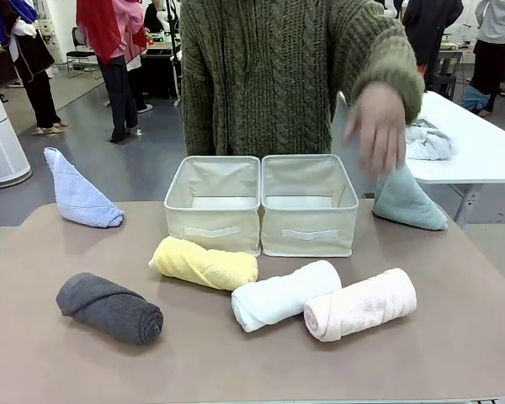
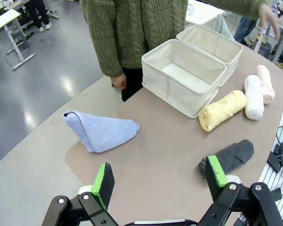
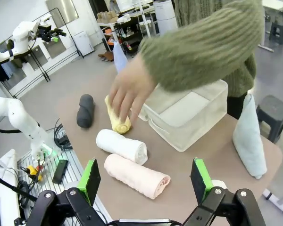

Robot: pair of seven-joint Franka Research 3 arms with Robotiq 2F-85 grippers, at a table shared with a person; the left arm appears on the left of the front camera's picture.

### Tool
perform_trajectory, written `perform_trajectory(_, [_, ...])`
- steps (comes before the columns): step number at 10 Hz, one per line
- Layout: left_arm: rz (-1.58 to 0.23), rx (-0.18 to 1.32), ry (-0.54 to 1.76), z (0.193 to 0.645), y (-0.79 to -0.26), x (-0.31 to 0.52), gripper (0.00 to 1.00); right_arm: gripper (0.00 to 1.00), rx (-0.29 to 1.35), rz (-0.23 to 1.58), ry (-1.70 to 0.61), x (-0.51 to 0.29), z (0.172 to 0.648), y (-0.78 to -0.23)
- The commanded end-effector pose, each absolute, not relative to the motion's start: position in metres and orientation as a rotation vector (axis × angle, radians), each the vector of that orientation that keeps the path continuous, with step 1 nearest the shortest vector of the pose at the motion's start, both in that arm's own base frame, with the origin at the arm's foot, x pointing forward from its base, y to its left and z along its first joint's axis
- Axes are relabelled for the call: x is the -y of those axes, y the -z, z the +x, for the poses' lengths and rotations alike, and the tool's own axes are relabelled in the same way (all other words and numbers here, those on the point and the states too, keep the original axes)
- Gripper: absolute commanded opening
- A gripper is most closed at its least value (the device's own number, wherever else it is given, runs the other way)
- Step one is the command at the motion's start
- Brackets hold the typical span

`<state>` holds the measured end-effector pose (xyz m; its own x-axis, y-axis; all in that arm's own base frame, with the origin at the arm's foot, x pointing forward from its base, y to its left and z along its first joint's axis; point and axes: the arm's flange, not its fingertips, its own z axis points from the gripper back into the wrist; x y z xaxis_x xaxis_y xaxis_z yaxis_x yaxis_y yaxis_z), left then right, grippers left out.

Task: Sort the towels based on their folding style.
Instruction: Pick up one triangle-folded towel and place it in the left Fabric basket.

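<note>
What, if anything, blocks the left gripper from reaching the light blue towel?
Probably nothing, so likely yes: the open left gripper faces the light blue towel with bare table between, and the person's hand is far off by the grey-green towel.

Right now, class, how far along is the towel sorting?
Done: nothing; both cream bins sit empty. In hand: nothing; left gripper and right gripper are open, a person's hand hangs near the grey-green cone towel. Left: all six, also the light blue cone towel, dark grey roll, yellow roll, white roll, pink roll.
</note>
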<state>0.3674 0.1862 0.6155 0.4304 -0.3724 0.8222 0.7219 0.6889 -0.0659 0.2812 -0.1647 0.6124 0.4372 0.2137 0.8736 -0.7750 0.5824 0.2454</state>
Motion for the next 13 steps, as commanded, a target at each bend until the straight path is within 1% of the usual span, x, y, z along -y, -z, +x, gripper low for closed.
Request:
perform_trajectory(1, [-0.45, 0.899, 0.704, 0.371, -0.617, -0.186, 1.0, 1.0, 0.934, 0.725, -0.694, 0.165, 0.283, -0.614])
perform_trajectory(2, [-0.447, 0.887, 0.711, 0.367, -0.615, -0.186, 1.0, 1.0, 0.934, 0.725, -0.694, 0.165, 0.283, -0.614])
perform_trajectory(3, [-0.301, 0.862, 0.773, 0.39, -0.624, -0.168, 1.0, 1.0, 0.934, 0.725, -0.694, 0.165, 0.283, -0.614])
perform_trajectory(4, [-0.08, 0.852, 0.818, 0.42, -0.637, -0.145, 1.0, 1.0, 0.934, 0.725, -0.694, 0.165, 0.283, -0.614])
perform_trajectory(5, [0.175, 0.819, 0.954, 0.452, -0.645, -0.105, 1.0, 1.0, 0.934, 0.725, -0.694, 0.165, 0.283, -0.614])
perform_trajectory(6, [0.368, 0.769, 1.092, 0.484, -0.643, -0.066, 1.0, 1.0, 0.934, 0.725, -0.694, 0.165, 0.283, -0.614])
perform_trajectory(7, [0.471, 0.707, 1.196, 0.515, -0.632, -0.034, 1.0, 1.0, 0.934, 0.725, -0.694, 0.165, 0.283, -0.614])
perform_trajectory(8, [0.54, 0.637, 1.273, 0.541, -0.616, -0.012, 1.0, 1.0, 0.934, 0.725, -0.694, 0.165, 0.283, -0.614])
perform_trajectory(10, [0.647, 0.556, 1.331, 0.571, -0.579, 0.01, 1.0, 1.0, 0.934, 0.725, -0.694, 0.165, 0.283, -0.614])
perform_trajectory(11, [0.763, 0.509, 1.343, 0.583, -0.553, 0.013, 1.0, 1.0, 0.934, 0.725, -0.694, 0.165, 0.283, -0.614])
perform_trajectory(12, [0.793, 0.445, 1.373, 0.585, -0.538, 0.011, 1.0, 1.0, 0.934, 0.725, -0.694, 0.165, 0.283, -0.614])
perform_trajectory(13, [0.764, 0.402, 1.388, 0.585, -0.536, 0.008, 1.0, 1.0, 0.934, 0.725, -0.694, 0.165, 0.283, -0.614])
